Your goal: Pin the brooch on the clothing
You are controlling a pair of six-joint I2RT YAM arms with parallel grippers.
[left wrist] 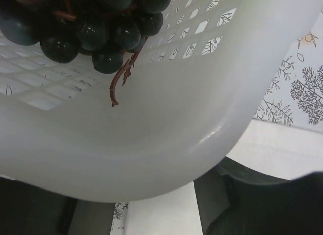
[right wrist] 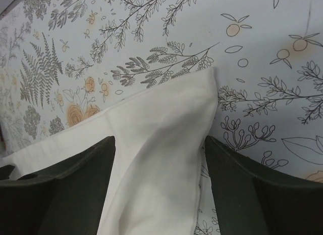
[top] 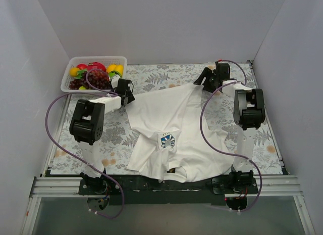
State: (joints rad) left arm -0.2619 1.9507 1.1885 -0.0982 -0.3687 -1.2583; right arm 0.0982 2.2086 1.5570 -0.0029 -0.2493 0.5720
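One wrist view shows grapes (left wrist: 96, 33); the other, white T-shirt (right wrist: 161, 159) fabric.

The T-shirt (top: 156, 113) lies on the table (top: 116, 139), the fruit basket (top: 99, 58) behind it at the left.

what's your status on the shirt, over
Right gripper open, straddling a far corner of the white short-sleeved T-shirt. Left gripper by its other far corner, state unclear. White plastic fruit basket crowding the left gripper.

A corner of the white clothing (right wrist: 161, 159) lies between parted fingers (right wrist: 75, 194) on floral mat (right wrist: 151, 38).
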